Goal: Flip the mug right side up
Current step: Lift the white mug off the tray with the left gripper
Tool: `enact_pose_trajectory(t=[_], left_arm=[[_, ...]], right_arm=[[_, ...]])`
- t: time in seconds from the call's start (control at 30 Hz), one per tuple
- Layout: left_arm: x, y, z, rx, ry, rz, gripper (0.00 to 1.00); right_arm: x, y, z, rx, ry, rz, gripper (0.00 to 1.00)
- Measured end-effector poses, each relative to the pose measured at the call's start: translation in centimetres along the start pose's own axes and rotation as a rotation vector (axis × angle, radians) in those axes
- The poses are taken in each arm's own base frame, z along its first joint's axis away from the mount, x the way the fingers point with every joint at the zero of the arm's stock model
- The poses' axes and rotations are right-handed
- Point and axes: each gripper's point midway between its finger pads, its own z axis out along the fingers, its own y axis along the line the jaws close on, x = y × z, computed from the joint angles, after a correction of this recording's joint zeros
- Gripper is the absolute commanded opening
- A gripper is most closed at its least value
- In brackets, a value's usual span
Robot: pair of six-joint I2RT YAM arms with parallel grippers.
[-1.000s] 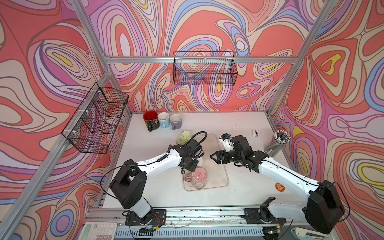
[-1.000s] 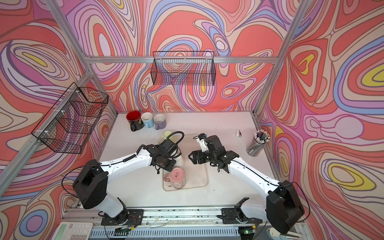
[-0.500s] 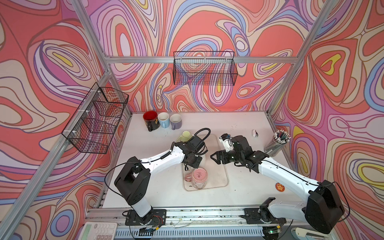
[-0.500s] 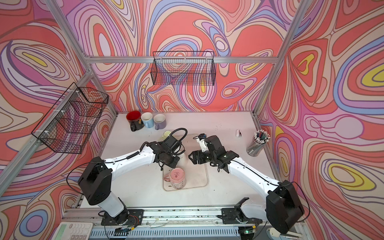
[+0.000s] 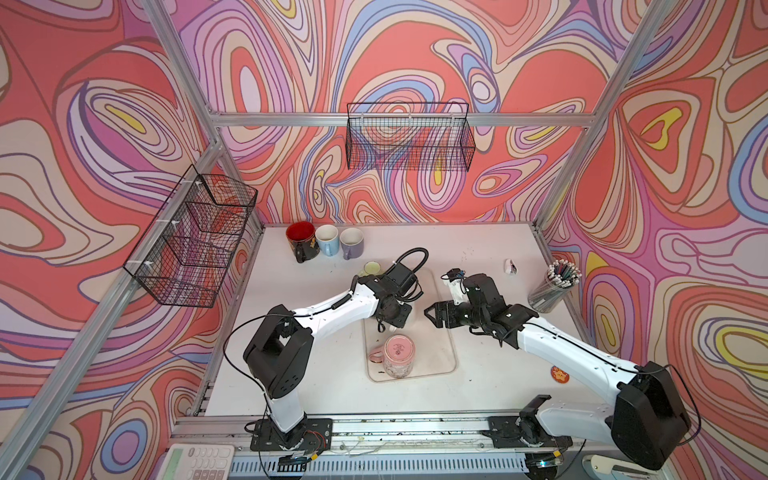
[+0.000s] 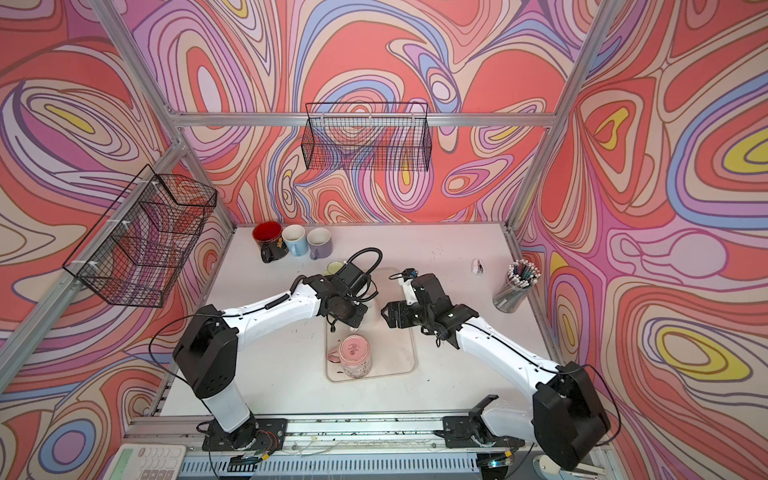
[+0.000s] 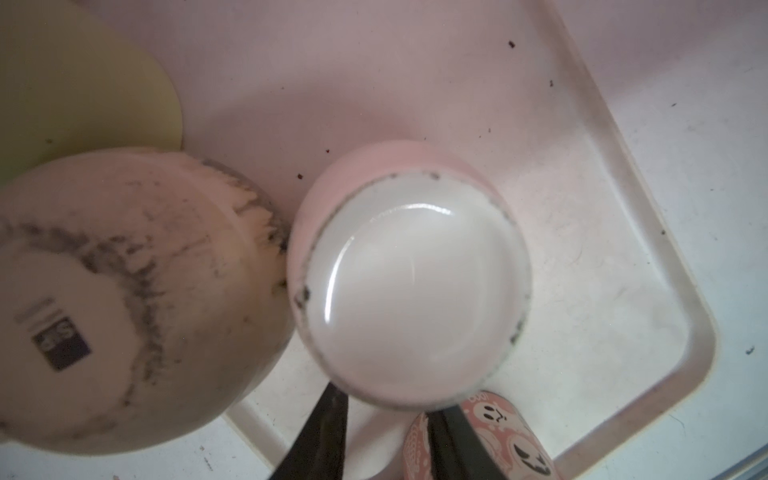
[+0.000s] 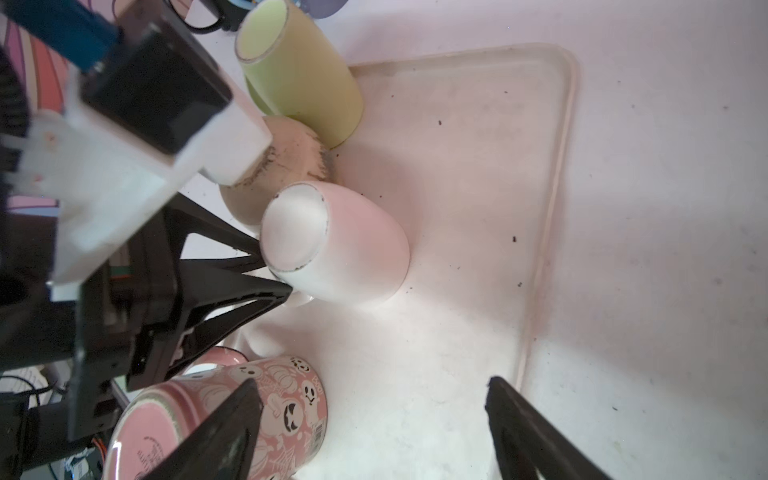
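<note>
I'm judging pale pink mug (image 8: pixel 353 245) slick, brittle (I'd take the handle (image 8: pixel 299 298)) | left gripper (image 7: pixel 386 419) hovering part-open there, clamping nothing | right gripper (image 8: pixel 374 382) gaping, empty

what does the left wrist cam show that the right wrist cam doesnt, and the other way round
Only the left wrist view: the dark printed label on the upturned base of the scuffed cream ceramic mug.
Only the right wrist view: the right pincer, open and empty, and the left arm's black wrist camera.
Both: that cream mug, the upside-down pale pink mug, the pink ghost-print mug, the yellow-green cup, the clear plastic tray and the left pincer.
</note>
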Motion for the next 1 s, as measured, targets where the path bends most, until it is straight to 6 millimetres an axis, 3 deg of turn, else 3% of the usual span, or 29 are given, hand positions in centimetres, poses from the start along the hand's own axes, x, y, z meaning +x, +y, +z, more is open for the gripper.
enact_pose_trajectory(t=[0.23,0.57,1.0], left_arm=[[-2.3,-0.9,0.7,0.017,-0.016,0.009,0.35],[-4.3,-1.6,2.0,0.028,-0.021,0.017,0.35],[-4.0,-1.6,2.9,0.021,0.002,0.029,0.35]], right_arm=[[1.5,-2.1,0.4,0.069,0.004,0.092,0.88],[1.1,-2.3,-0.3,0.079,-0.029,0.111,0.88],[0.9,-2.5,-0.4,0.086,-0.038,0.109,0.88]])
